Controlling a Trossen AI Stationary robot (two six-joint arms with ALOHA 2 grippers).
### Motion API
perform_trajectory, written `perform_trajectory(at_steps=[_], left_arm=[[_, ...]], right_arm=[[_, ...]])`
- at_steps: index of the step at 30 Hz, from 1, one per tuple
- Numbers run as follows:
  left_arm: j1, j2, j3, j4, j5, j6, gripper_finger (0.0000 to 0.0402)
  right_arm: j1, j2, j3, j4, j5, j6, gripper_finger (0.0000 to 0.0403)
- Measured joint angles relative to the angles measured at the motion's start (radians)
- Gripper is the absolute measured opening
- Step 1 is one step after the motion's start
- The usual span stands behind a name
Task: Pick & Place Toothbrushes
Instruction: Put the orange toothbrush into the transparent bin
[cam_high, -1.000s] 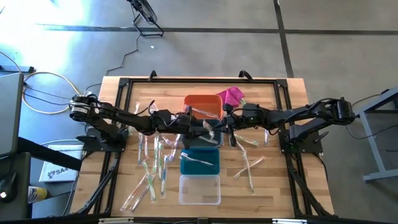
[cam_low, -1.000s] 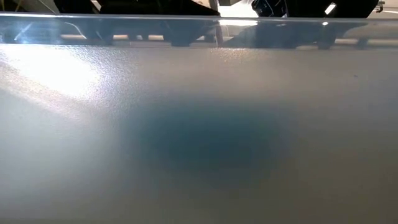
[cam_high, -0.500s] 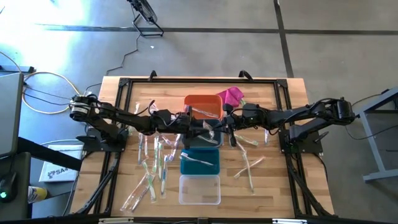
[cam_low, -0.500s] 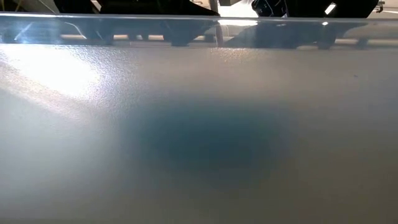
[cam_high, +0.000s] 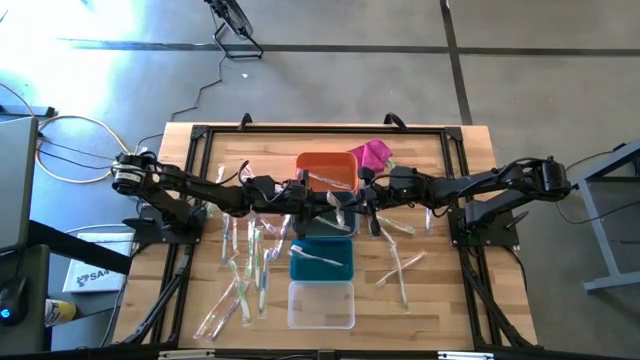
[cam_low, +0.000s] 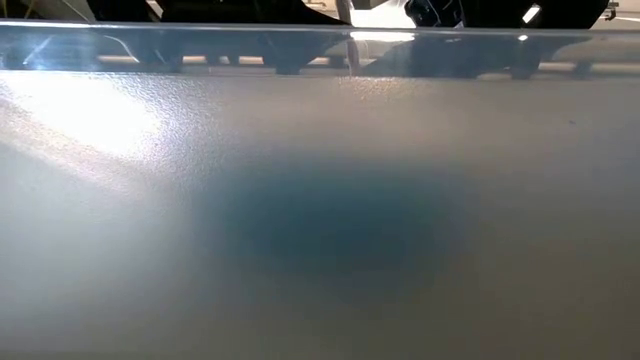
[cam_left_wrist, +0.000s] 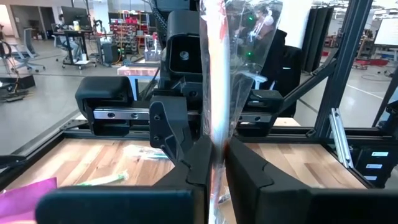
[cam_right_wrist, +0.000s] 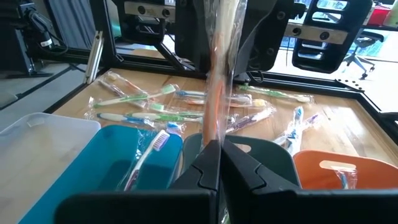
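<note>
Both grippers are meeting over the grey bin (cam_high: 328, 212), between the orange bin (cam_high: 325, 170) and the teal bin (cam_high: 322, 261). The left gripper (cam_left_wrist: 215, 163) and the right gripper (cam_right_wrist: 221, 163) are each clamping a wrapped pink toothbrush (cam_left_wrist: 216, 93), seemingly the same one mid-handover. One brush is lying in each of the orange and teal bins. Most toothbrushes (cam_high: 248, 270) are waiting loose on the table (cam_high: 470, 140) beside the bins.
</note>
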Motion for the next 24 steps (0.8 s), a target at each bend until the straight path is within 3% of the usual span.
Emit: perform_trajectory(at_steps=[7,16,24], left_arm=[[0.0,-0.001,0.001,0.0,0.002,0.0,0.0027],[0.0,-0.001,0.001,-0.019,0.007,-0.001,0.0026],[0.0,-0.001,0.001,-0.052,0.006,-0.001,0.0026]], right_arm=[[0.0,0.0,0.0,0.016,0.007,0.01,0.0014],[0.0,-0.001,0.0,0.0,0.009,0.013,0.0096],[0.0,-0.14,0.0,-0.212,0.049,0.052,0.0107]])
